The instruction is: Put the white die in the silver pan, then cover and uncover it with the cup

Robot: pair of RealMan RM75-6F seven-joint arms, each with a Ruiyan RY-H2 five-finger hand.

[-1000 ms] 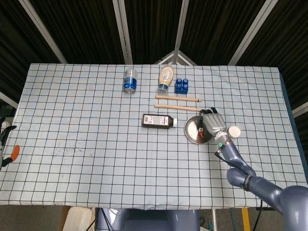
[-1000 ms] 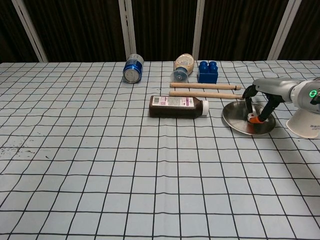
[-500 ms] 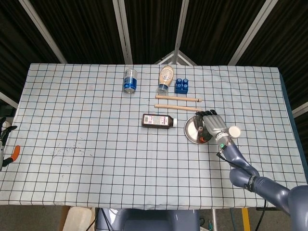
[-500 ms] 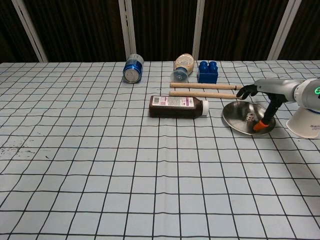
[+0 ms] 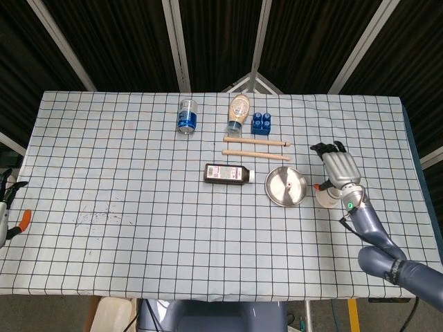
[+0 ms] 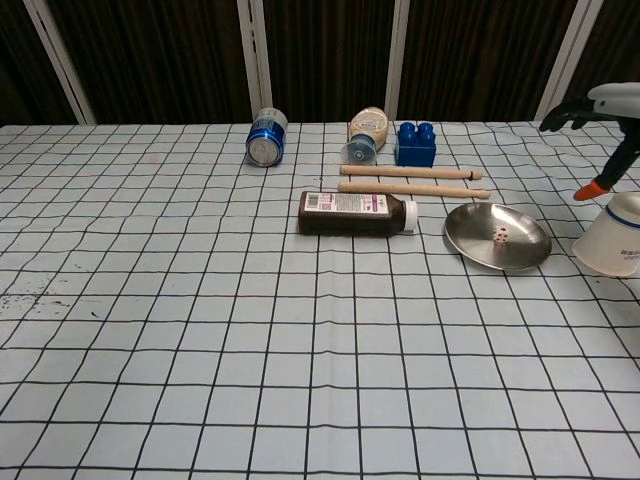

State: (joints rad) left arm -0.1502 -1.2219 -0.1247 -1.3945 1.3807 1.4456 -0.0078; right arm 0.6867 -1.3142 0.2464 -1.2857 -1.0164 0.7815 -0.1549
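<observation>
Plainly past step one: white die (image 6: pixel 499 234) lying inside the silver pan (image 6: pixel 470 228), near the middle. Right hand (image 5: pixel 337 168): spread wide, holding nothing, raised over the upside-down white cup (image 6: pixel 612 233), apart from it in the chest view. Cup standing just beside the pan, on the robot's right. Left hand (image 5: pixel 5 211): barely showing at the head view's edge, posture impossible to read.

Likely trouble from here:
- Coming down off-centre on the cup and tipping or skidding it against the pan rim; shallow, light-looking pan, probably easy to shove across the cloth.
- Closing too loosely on the tapered wall and letting the cup slip on the way over.
- Lowering the cup askew, landing its rim on the die or on the sloping pan floor, so rocking instead of sealing; could flick the die out.
- Sweeping too low across the rim and knocking the pan towards the dark bottle (image 6: pixel 357 213) lying just beside it.

Surface: table under a pale cloth (image 5: pixel 111 166) with a dark grid, slightly scuffed on the left. At the far side, well apart from the work: blue can (image 6: pixel 265 137), sauce bottle (image 6: pixel 365 133) and blue brick (image 6: pixel 416 143), with two wooden sticks (image 6: pixel 410 172) laid between those and the pan.

Room: dark panelled backdrop crossed by pale slanting beams.
</observation>
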